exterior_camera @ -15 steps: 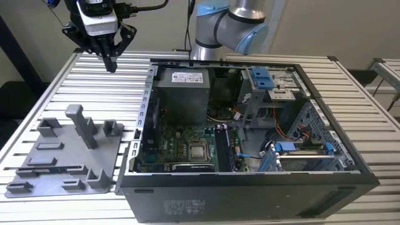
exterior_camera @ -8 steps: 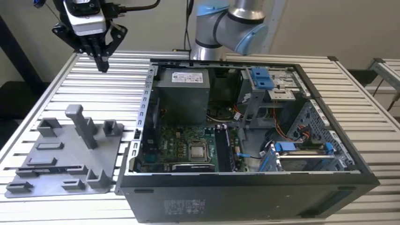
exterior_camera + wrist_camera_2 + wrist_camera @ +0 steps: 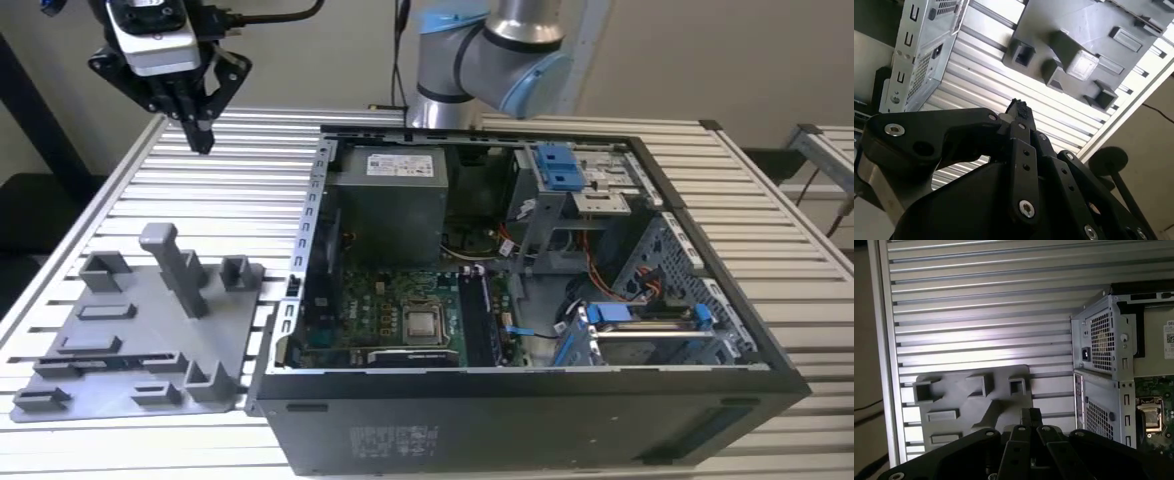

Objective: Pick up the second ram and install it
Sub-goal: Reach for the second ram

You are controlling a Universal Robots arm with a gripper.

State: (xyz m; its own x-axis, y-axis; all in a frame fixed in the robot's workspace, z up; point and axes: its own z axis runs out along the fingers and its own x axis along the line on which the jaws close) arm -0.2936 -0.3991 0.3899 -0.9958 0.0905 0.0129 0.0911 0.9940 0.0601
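Exterior view: the gripper point(image 3: 200, 135) hangs above the table beyond the grey fixture plate's point(image 3: 134, 335) far end, well apart from it, jaws pressed together on nothing. The open computer case point(image 3: 534, 420) stands just beside the plate. Where the second ram lies cannot be told.

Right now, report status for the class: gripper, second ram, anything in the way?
Gripper shut, empty, high, clear of fixture plate. Second ram not in its grasp. Computer case open, at exterior view's right.
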